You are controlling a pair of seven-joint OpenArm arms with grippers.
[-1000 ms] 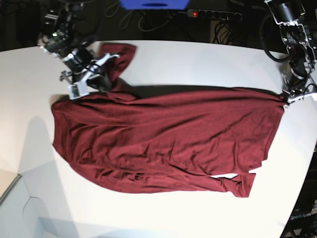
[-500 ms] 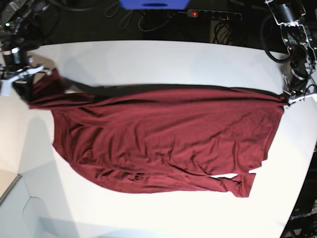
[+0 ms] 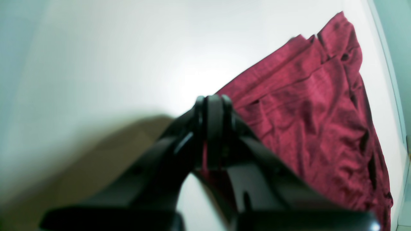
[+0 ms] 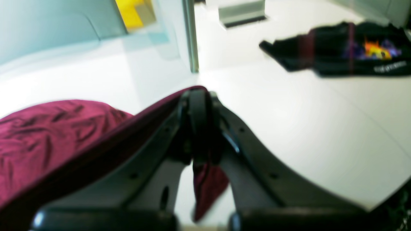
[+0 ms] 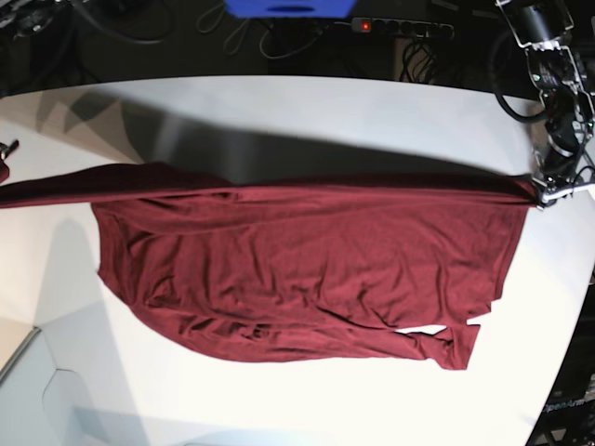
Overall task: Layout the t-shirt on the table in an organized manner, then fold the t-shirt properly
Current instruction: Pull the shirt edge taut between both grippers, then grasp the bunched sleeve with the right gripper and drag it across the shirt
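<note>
Both grippers are clamped on the maroon t-shirt (image 5: 307,269), the left gripper (image 5: 542,192) pinching its edge at one end of the white table (image 5: 325,111) and the right gripper (image 4: 199,128) holding a sleeve stretched out toward the opposite end, while the body lies flat between.

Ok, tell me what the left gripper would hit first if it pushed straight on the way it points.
Probably bare table: the left gripper, shut on the t-shirt, points past the cloth's edge over white tabletop, though depth is unclear.
</note>
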